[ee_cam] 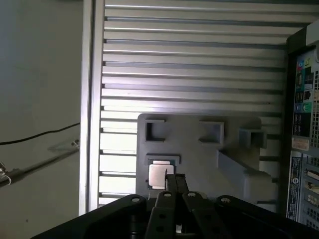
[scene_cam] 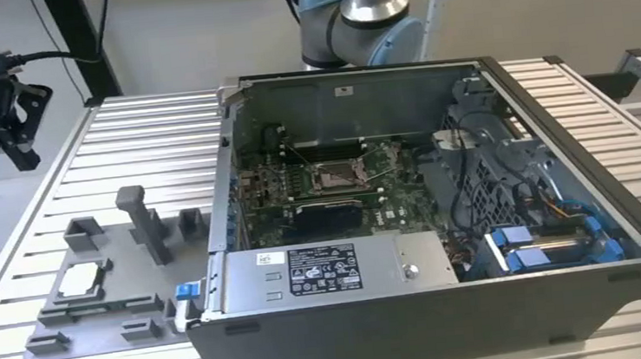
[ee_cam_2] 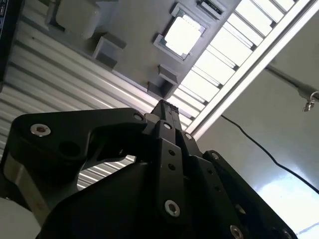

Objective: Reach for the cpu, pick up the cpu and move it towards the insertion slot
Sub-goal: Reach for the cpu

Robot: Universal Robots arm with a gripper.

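On the grey fixture [scene_cam: 132,287] beside the case [scene_cam: 426,318], the cpu [scene_cam: 80,281] is seen lying flat in its recess, untouched. The gripper [ee_cam: 175,179] is held apart from it, clamped together on nothing. Inside the case, the slot [scene_cam: 332,177] is seen, well apart from the cpu.

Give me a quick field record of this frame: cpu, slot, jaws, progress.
cpu: seated in a pocket of the grey fixture plate, silvery face up
insertion slot: on the green board inside the open computer case
gripper: above the fixture plate, not touching the cpu; jaws shut, holding nothing
progress: cpu not yet picked up
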